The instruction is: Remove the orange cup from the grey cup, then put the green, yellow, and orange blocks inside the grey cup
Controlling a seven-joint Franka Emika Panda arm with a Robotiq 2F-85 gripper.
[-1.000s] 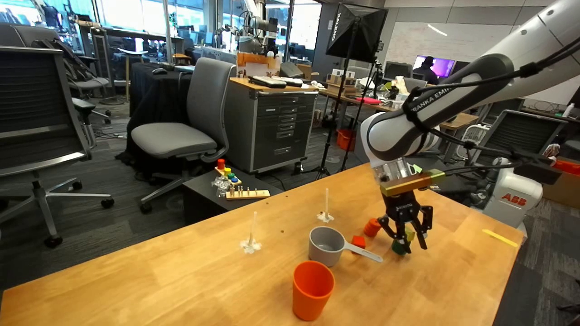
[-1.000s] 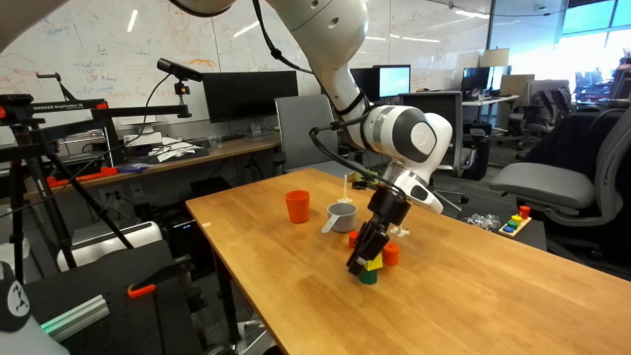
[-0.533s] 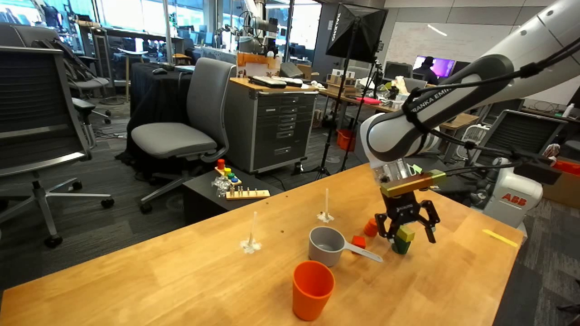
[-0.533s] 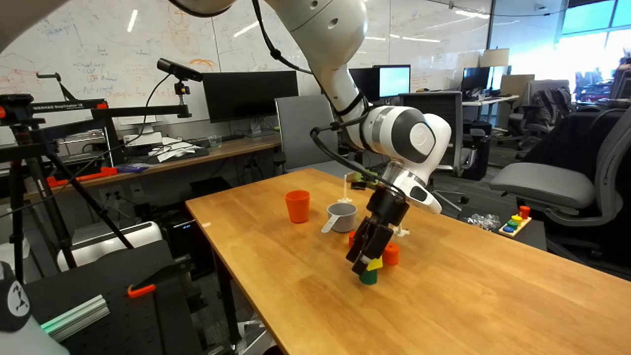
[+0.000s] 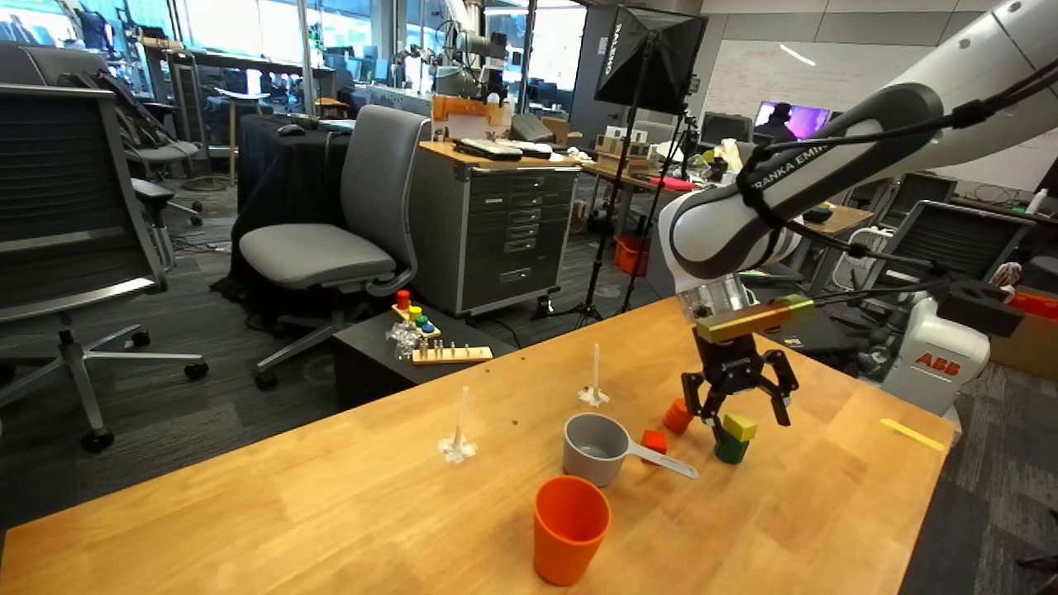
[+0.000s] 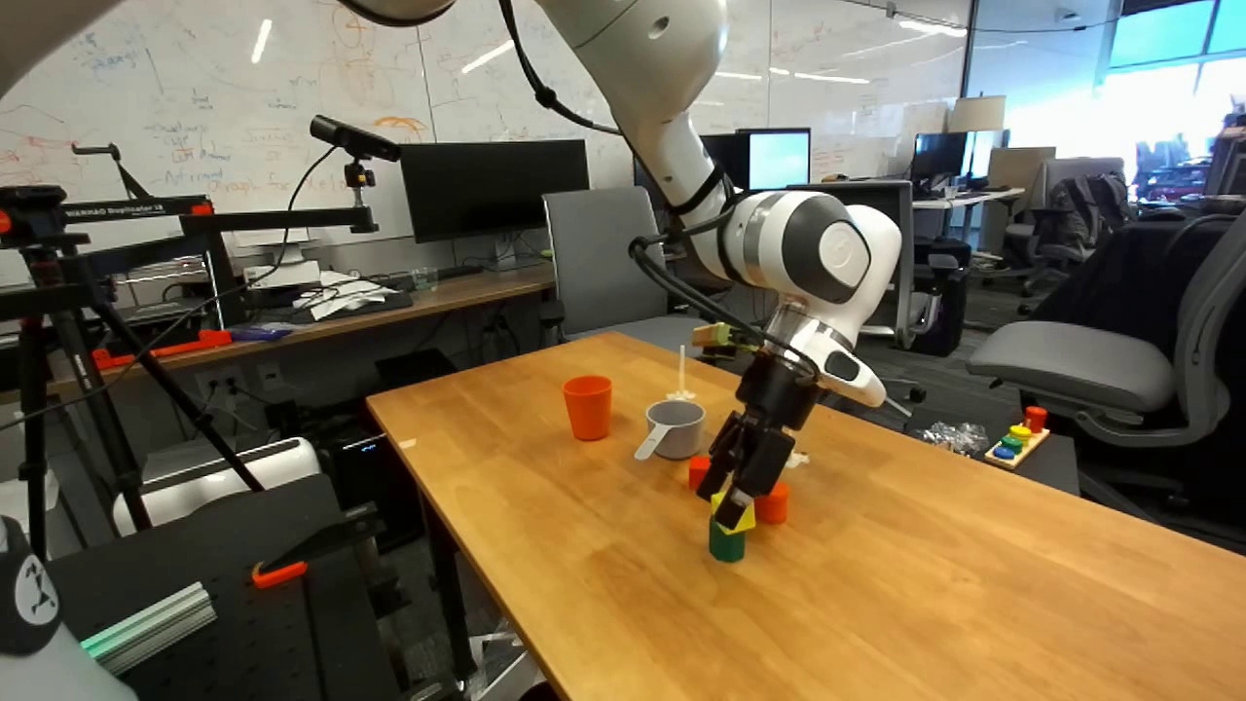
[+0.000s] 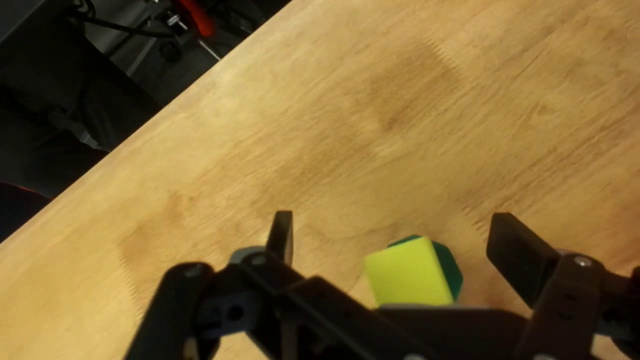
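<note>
The black pincer (image 5: 750,428) is hovering close to the yellow block (image 7: 409,274) with its two fingers spread wide; in the wrist view the block is showing between them, the table (image 7: 300,150) showing on either side. The yellow block is sitting askew on the green block (image 5: 731,452). Just beside the grey cup (image 5: 588,470), by its handle, the orange-red block (image 5: 654,442) is resting, with a round orange piece (image 5: 679,416) standing near. The orange cup (image 5: 564,549) is standing upright, apart from the grey cup. Partly covered lettering on the arm (image 5: 975,78) is reading "RANKA EMI"; behind, a white robot (image 5: 942,388) is bearing "ABB". In an exterior view a black bar (image 6: 136,208) is showing "WANHAO Duplicator", while the handwriting on the whiteboard (image 6: 224,107) is looking too faint for me to read.
</note>
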